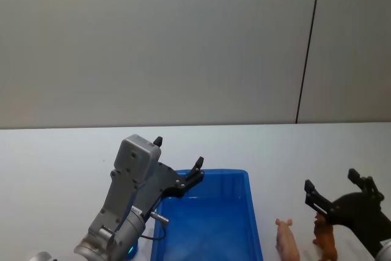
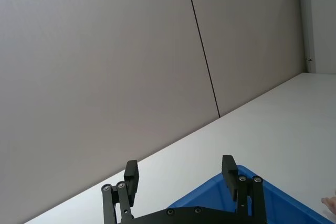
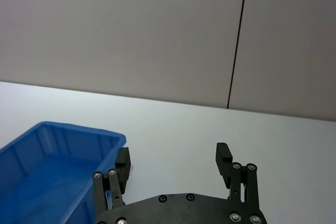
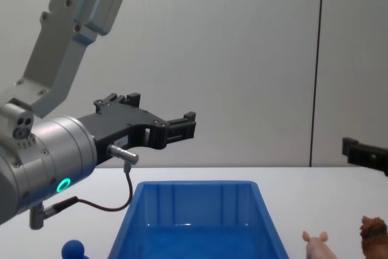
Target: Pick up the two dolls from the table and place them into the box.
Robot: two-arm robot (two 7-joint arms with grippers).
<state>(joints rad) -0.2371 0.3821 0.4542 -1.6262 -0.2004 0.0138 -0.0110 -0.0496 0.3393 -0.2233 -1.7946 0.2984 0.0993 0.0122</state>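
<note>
The blue box (image 1: 208, 224) stands on the white table (image 1: 61, 157) in front of me. To its right stand the two dolls side by side: a pale pink one (image 1: 286, 239) nearer the box and a shaggy reddish-brown one (image 1: 325, 236) beyond it. My left gripper (image 1: 178, 152) hovers open and empty over the box's far left corner. My right gripper (image 1: 331, 180) hangs open and empty just above the brown doll. The chest view shows the box (image 4: 194, 210), the pink doll (image 4: 318, 244) and the brown doll (image 4: 374, 235) from the side.
A small blue ball (image 4: 73, 248) lies on the table left of the box, under my left arm. A grey wall with a dark vertical seam (image 1: 308, 47) stands behind the table. Bare tabletop stretches beyond the box and dolls.
</note>
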